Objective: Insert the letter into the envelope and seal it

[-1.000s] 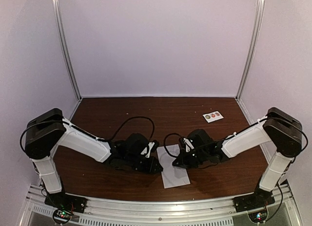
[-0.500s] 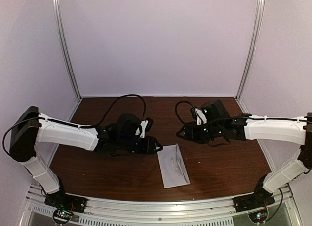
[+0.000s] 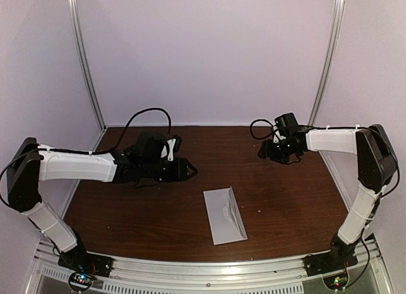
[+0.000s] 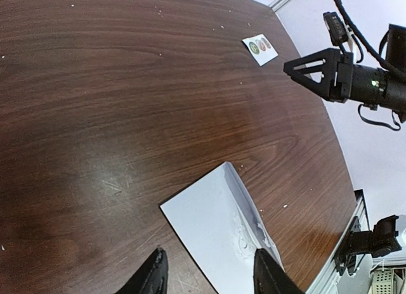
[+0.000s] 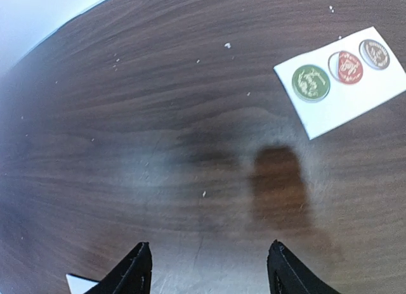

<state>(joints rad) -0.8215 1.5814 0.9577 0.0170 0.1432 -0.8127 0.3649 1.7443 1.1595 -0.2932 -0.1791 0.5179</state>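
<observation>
Envelope (image 3: 225,216) lies flat on the table (image 3: 139,211) near the front edge, toward 6 o'clock, touched by neither arm. The left gripper (image 3: 188,170) hangs well apart at the envelope's 10 o'clock, its jaws partly spread and empty. Farther back, the right gripper (image 3: 264,152) sits at the envelope's 1 o'clock, fingers wide and empty, near the sticker card (image 5: 342,78). A second ago both grippers crowded the envelope's middle. They have since pulled away, while the envelope has kept its place.
</observation>
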